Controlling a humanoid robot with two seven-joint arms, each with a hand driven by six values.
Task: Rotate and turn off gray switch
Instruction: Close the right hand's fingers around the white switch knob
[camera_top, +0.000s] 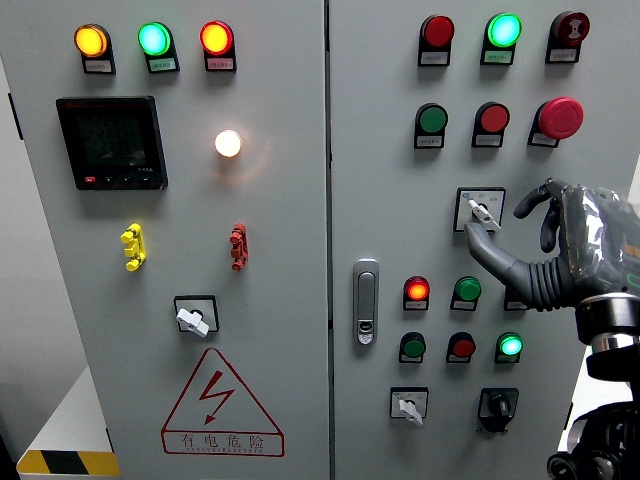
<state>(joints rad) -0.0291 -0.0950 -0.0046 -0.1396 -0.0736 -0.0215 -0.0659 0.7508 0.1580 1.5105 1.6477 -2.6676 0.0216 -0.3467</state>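
The right hand (515, 235) is the nearest thing, its dark forearm coming in from the lower right edge of the panel view and rising toward the right door. Its fingers are spread and hold nothing: the thumb (484, 243) points up at the gray switch (481, 211), its tip just below or touching the knob, and the curled forefinger (528, 203) arches beside the switch plate's right edge. I cannot tell whether either digit is truly pressing the knob yet.

The gray switch sits on the right door (385, 180), about mid-height near the middle of its width, below the row of green, red and mushroom buttons. Its little lever is tilted toward the upper left.

What could go wrong, to my eye: the knob is small and the thumb meets it from below only, so a twist could slip off without turning it. The knuckles also hang near the red lamp (417, 290) and green button (467, 290) underneath, and a sweep of the wrist might bump them.

2 other similar gray selectors show, 1 on the left door (193, 319) and 1 at the bottom (409, 407); they lie well apart from the hand.

The switch label is too small to read, the button behind the palm is partly hidden, and the left arm does not show.
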